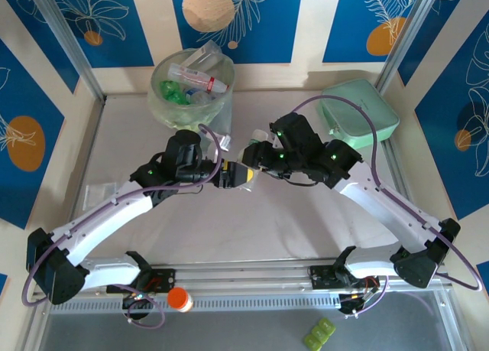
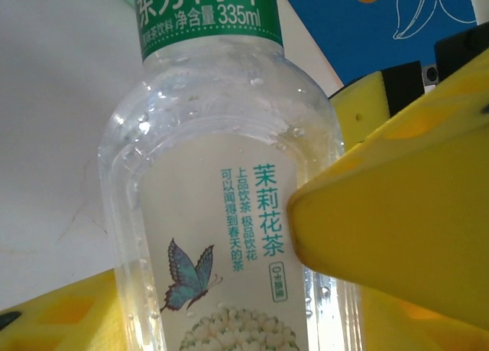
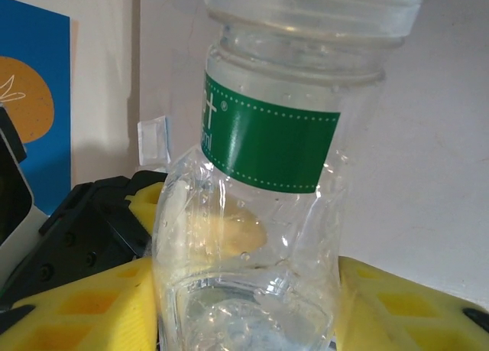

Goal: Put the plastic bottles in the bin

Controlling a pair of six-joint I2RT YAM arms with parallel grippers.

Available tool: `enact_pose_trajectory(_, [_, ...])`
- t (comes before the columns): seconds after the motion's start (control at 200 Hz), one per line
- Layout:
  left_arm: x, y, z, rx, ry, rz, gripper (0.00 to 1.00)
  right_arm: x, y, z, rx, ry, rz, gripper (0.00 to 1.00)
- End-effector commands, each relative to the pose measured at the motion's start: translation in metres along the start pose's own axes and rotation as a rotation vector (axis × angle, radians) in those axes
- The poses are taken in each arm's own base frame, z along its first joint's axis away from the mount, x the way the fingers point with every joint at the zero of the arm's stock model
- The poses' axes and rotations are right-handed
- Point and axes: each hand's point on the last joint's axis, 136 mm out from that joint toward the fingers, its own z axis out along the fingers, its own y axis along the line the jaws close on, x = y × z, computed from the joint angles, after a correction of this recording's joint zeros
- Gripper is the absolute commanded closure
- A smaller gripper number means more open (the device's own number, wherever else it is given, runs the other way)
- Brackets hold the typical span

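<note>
A clear plastic bottle [image 1: 243, 173] with a green band and a white butterfly label hangs above the middle of the table, between both grippers. My left gripper [image 1: 229, 175] holds it from the left. In the left wrist view the bottle [image 2: 221, 213] sits between that gripper's [image 2: 206, 259] yellow fingers [image 2: 397, 236], which press its sides. My right gripper [image 1: 257, 164] reaches in from the right. In the right wrist view the dented bottle [image 3: 260, 213] stands between that gripper's [image 3: 244, 290] yellow fingers [image 3: 76, 305], with both pads against its wall. The bin [image 1: 162, 99] stands at the back left with several bottles [image 1: 197, 79] inside.
A mint-green rounded case [image 1: 359, 118] lies at the back right. A flat clear packet [image 1: 99, 190] lies on the table's left side. An orange-capped item [image 1: 179, 299] sits by the front rail, with small green pieces [image 1: 319, 334] below it.
</note>
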Motion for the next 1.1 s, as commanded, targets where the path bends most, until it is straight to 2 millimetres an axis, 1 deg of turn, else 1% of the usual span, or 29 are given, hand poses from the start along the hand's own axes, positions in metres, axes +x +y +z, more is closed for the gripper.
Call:
enact_pose_trajectory(0.0, [-0.014, -0.018, -0.009, 0.027, -0.045, 0.062, 0.43, 0.001, 0.009, -0.013, -0.052, -0.015, -0.006, 0.37])
enact_pose_trajectory(0.03, [-0.014, -0.018, -0.010, 0.023, -0.047, 0.061, 0.44, 0.000, 0.010, -0.016, -0.057, -0.023, -0.008, 0.32])
enact_pose_trajectory(0.075, [-0.015, -0.018, -0.011, 0.018, -0.053, 0.059, 0.45, -0.002, 0.010, -0.020, -0.058, -0.036, -0.009, 0.21])
enact_pose_trajectory(0.135, [-0.017, -0.018, -0.013, 0.007, -0.062, 0.056, 0.46, -0.006, 0.010, -0.030, -0.059, -0.062, -0.015, 0.10])
enact_pose_trajectory(0.195, [-0.021, -0.016, -0.018, -0.028, -0.073, 0.056, 0.46, -0.012, 0.011, -0.043, -0.062, -0.099, -0.031, 0.05])
enact_pose_trajectory(0.27, [-0.033, -0.008, -0.029, -0.124, -0.097, 0.068, 0.47, -0.022, 0.009, -0.065, -0.076, -0.163, -0.030, 0.05])
enact_pose_trajectory(0.345, [-0.055, 0.003, -0.047, -0.280, -0.149, 0.077, 0.51, -0.033, 0.007, -0.093, -0.110, -0.230, -0.017, 0.05])
enact_pose_trajectory(0.4, [-0.082, 0.008, -0.067, -0.398, -0.228, 0.064, 0.52, -0.038, 0.006, -0.113, -0.139, -0.282, -0.013, 0.04])
enact_pose_trajectory(0.43, [-0.095, 0.013, -0.080, -0.482, -0.281, 0.021, 0.51, -0.040, 0.006, -0.123, -0.155, -0.310, -0.017, 0.05])
enact_pose_trajectory(0.44, [-0.101, 0.016, -0.087, -0.522, -0.309, 0.001, 0.52, -0.040, 0.006, -0.127, -0.161, -0.319, -0.016, 0.05])
enact_pose_trajectory(0.475, [-0.116, 0.023, -0.105, -0.622, -0.376, -0.067, 0.56, -0.041, 0.005, -0.136, -0.174, -0.351, -0.017, 0.05])
enact_pose_trajectory(0.51, [-0.130, 0.022, -0.118, -0.674, -0.428, -0.106, 0.61, -0.042, 0.001, -0.143, -0.174, -0.376, -0.008, 0.05])
enact_pose_trajectory(0.545, [-0.142, 0.019, -0.128, -0.704, -0.477, -0.148, 0.62, -0.042, -0.003, -0.147, -0.172, -0.394, 0.000, 0.05])
enact_pose_trajectory(0.605, [-0.158, 0.016, -0.138, -0.721, -0.559, -0.234, 0.64, -0.041, -0.010, -0.151, -0.159, -0.408, 0.015, 0.05])
enact_pose_trajectory(0.695, [-0.177, 0.013, -0.142, -0.684, -0.688, -0.344, 0.64, -0.040, -0.019, -0.147, -0.135, -0.398, 0.042, 0.06])
enact_pose_trajectory(0.745, [-0.186, 0.015, -0.147, -0.682, -0.765, -0.397, 0.64, -0.039, -0.023, -0.143, -0.130, -0.384, 0.054, 0.06])
enact_pose_trajectory(0.8, [-0.194, 0.020, -0.156, -0.710, -0.853, -0.440, 0.64, -0.038, -0.028, -0.138, -0.119, -0.371, 0.070, 0.06])
enact_pose_trajectory(0.95, [-0.223, 0.031, -0.177, -0.793, -1.064, -0.467, 0.60, -0.037, -0.042, -0.124, -0.099, -0.341, 0.109, 0.06])
enact_pose_trajectory(1.03, [-0.240, 0.034, -0.181, -0.825, -1.139, -0.465, 0.58, -0.037, -0.046, -0.118, -0.111, -0.314, 0.138, 0.06])
enact_pose_trajectory(1.095, [-0.248, 0.043, -0.181, -0.848, -1.169, -0.494, 0.56, -0.038, -0.047, -0.115, -0.122, -0.298, 0.154, 0.06])
